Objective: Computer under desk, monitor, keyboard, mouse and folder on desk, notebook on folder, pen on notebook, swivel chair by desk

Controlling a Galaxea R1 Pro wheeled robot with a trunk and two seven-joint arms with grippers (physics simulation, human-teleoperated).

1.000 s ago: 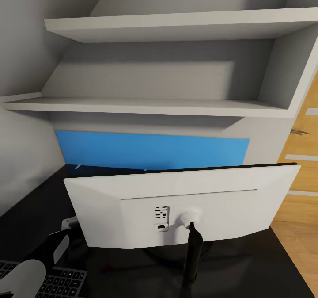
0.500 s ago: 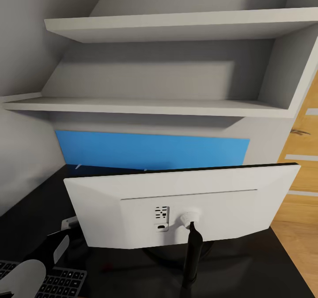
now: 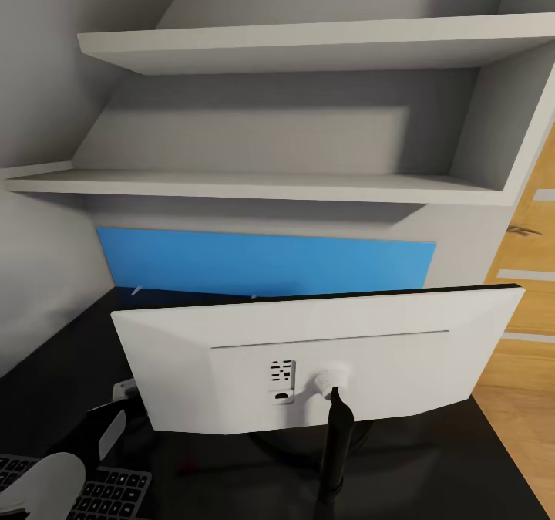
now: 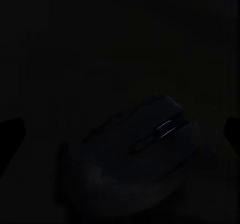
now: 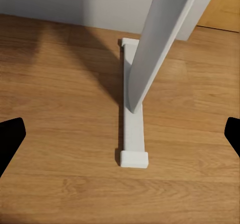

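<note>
The white monitor (image 3: 324, 350) stands on the black desk (image 3: 462, 466) with its back toward me. A dark keyboard (image 3: 108, 493) lies at the near left of the desk. My left arm (image 3: 85, 443) reaches over the keyboard toward the monitor's lower left corner. In the very dark left wrist view, a mouse (image 4: 145, 149) lies on the desk between the spread fingers of my left gripper (image 4: 120, 134), which is open. My right gripper (image 5: 120, 134) is open and empty, low over the wooden floor (image 5: 60, 114). The folder, notebook, pen, chair and computer are out of view.
A blue panel (image 3: 262, 261) stands along the desk's back, under two grey wall shelves (image 3: 308, 42). A wooden door (image 3: 532, 273) is at the right. In the right wrist view, a white desk leg (image 5: 160, 39) and its foot (image 5: 132, 129) rest on the floor.
My left arm has shifted slightly by the monitor's lower left corner. Everything else is still.
</note>
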